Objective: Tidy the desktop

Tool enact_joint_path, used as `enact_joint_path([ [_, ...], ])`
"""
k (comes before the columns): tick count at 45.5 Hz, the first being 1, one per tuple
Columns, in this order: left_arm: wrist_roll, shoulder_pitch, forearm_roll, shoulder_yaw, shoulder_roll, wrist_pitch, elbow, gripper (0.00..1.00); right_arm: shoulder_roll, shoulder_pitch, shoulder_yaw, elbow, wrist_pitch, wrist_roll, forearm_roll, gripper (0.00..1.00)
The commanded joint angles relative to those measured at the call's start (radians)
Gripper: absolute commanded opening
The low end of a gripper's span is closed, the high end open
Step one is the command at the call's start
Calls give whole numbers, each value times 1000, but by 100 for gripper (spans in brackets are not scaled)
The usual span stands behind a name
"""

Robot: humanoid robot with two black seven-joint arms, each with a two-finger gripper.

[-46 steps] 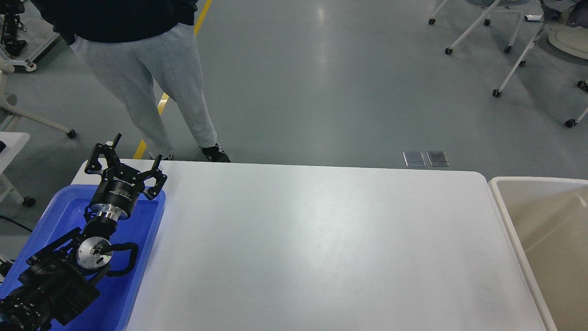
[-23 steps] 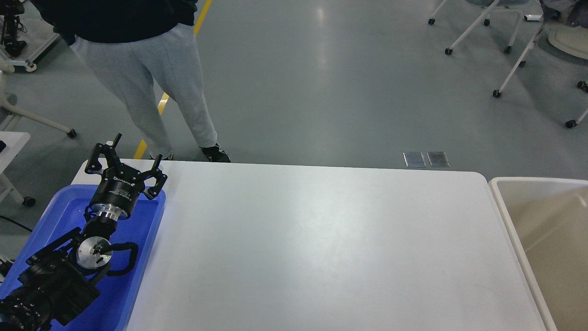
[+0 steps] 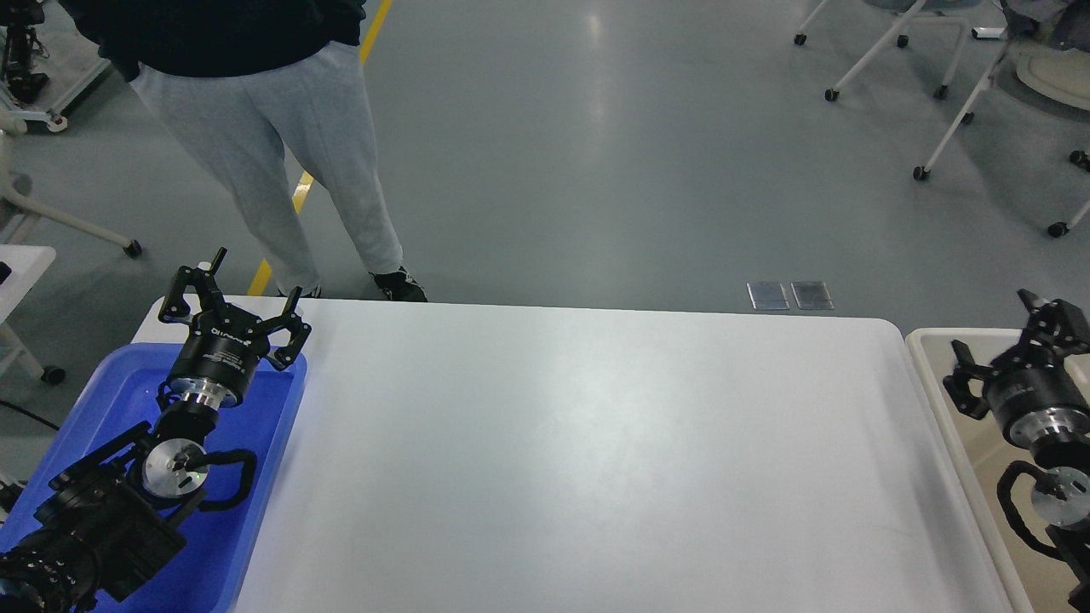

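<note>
The desktop [image 3: 579,460] is a wide white tabletop with rounded corners, and nothing lies on its bare surface. My left gripper [image 3: 253,277] is open and empty, held above the far end of the blue tray [image 3: 255,477] at the left. My right gripper [image 3: 992,328] is open and empty above the beige bin [image 3: 924,340] at the right edge.
A person in grey trousers [image 3: 281,153] stands just beyond the table's far left corner. Wheeled chairs [image 3: 937,85] stand at the back right. Two metal floor plates [image 3: 790,295] lie behind the far edge.
My right arm has come into view at the right, over the beige bin. My left arm has stayed in place.
</note>
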Motion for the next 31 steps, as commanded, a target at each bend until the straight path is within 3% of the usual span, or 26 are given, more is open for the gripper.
enact_joint_path([
  [1,0,0,0,0,0,0,-1,100,119,-16,103,66,-28,3,-122,99],
  [9,0,0,0,0,0,0,-1,100,184,-10,141,66,-17,9,-140,99],
  [31,0,0,0,0,0,0,-1,100,210,-13,237,109,-13,14,-142,99],
])
